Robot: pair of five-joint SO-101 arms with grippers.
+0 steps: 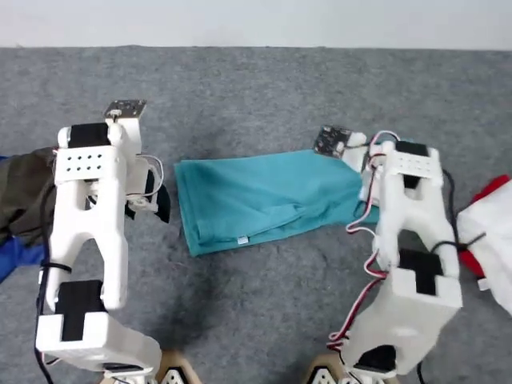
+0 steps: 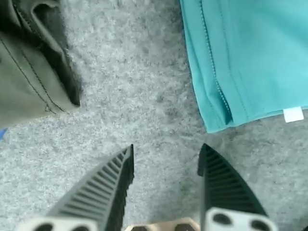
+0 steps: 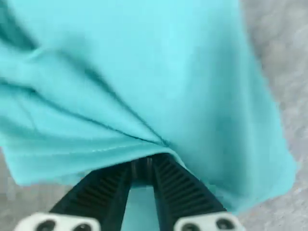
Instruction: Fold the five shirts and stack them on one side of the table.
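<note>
Five garments by my count, w/ the teal shirt [image 1: 264, 200] as anchor, mid-table on the grey mat [image 1: 256, 88]. It lies as a rough oblong, already doubled lengthwise. Layered hem edges and a small white tag [image 2: 293, 114] show at its near-left corner.

At the shirt's right end the right gripper [image 3: 144, 163] is clamped on the cloth, jaws together w/ a pinch of teal between them. Fabric creases away from the pinch, so prob. the hold is there to lift that end and carry it over toward the left end for the next fold.

Just off the shirt's left edge, over bare mat, the left gripper [image 2: 166, 149] has its jaws apart, nothing in them. It is likely parked to pin that edge, but that's a guess.

Left of the teal shirt, past that gripper, lies a crumpled olive shirt [image 2: 29, 62] w/ a blue shirt [image 1: 16, 256] beside it. A red shirt [image 1: 492, 192] and a white shirt [image 1: 488, 248] lie to its right, beyond the right arm.

Materials: teal is thin soft knit w/ stitched hems and drapes easily; olive looks heavier. Mat is fuzzy, felt-like. Fingers [image 2: 106, 192] are black ribbed plastic, tapering to points.
</note>
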